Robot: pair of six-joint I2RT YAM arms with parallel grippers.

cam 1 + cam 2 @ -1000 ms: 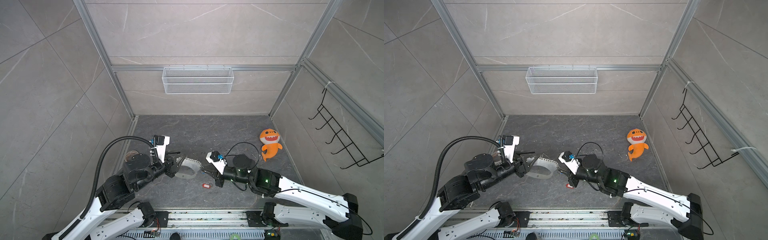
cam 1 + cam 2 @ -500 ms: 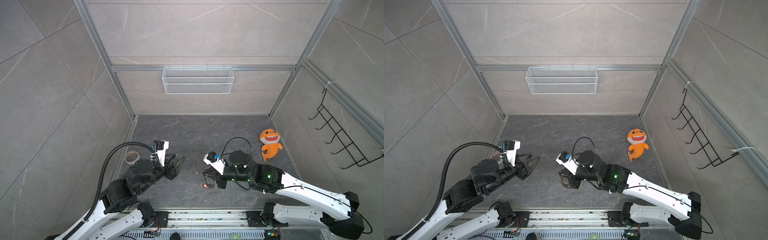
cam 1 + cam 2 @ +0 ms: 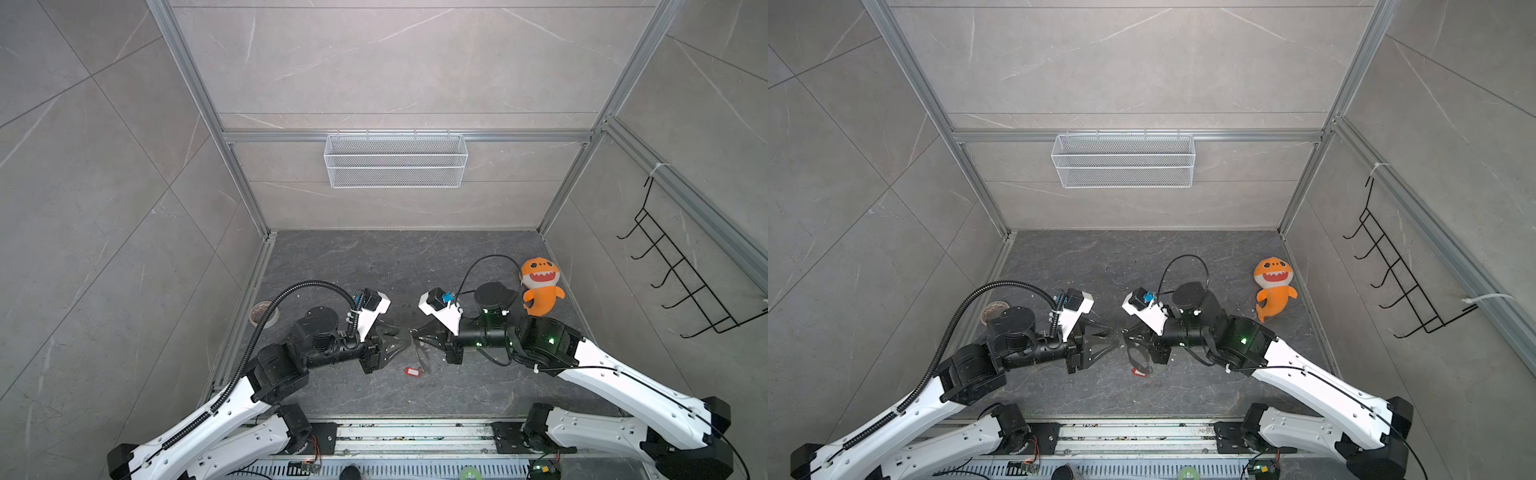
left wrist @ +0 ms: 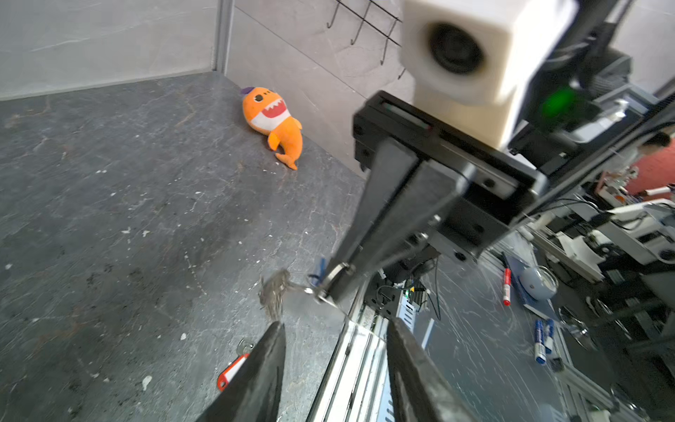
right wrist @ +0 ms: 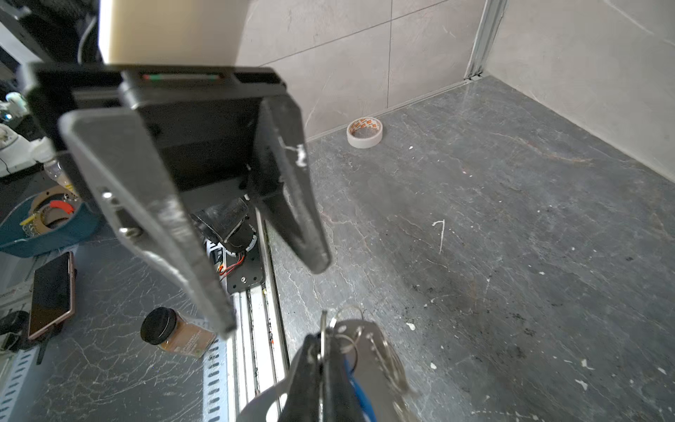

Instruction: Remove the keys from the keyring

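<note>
The right end effector (image 3: 414,333) is clamped tight on the keyring (image 5: 372,356). It pinches the keyring at its row of small silver rings and holds it off the surface (image 3: 374,266). The flat grey piece hangs below the fingertips in both top views, toward 6 o'clock (image 3: 1136,353). A blue tag (image 5: 359,392) shows just behind the closed fingers in the right wrist view. It also peeks out beside them in the left wrist view (image 4: 320,268), so that key is on the keyring.

The left end effector (image 3: 401,336) faces it tip to tip, just beside it at 9 o'clock. Its jaws are parted about halfway with nothing between them, as the right wrist view (image 5: 274,296) shows plainly.

The red-tagged key (image 3: 412,372) lies loose on the surface at 6 o'clock from the two tips, near the front edge. In the left wrist view its white label insert (image 4: 233,367) looks blank.

A tape roll (image 5: 364,132) sits against the left wall at about 9 o'clock. It has orange print inside its core, too small to read. An orange plush shark (image 3: 540,286) lies near the right wall at 2 o'clock. A white wire basket (image 3: 395,160) hangs on the back wall at 12 o'clock. A black hook rack (image 3: 685,282) hangs on the right wall at 3 o'clock.
</note>
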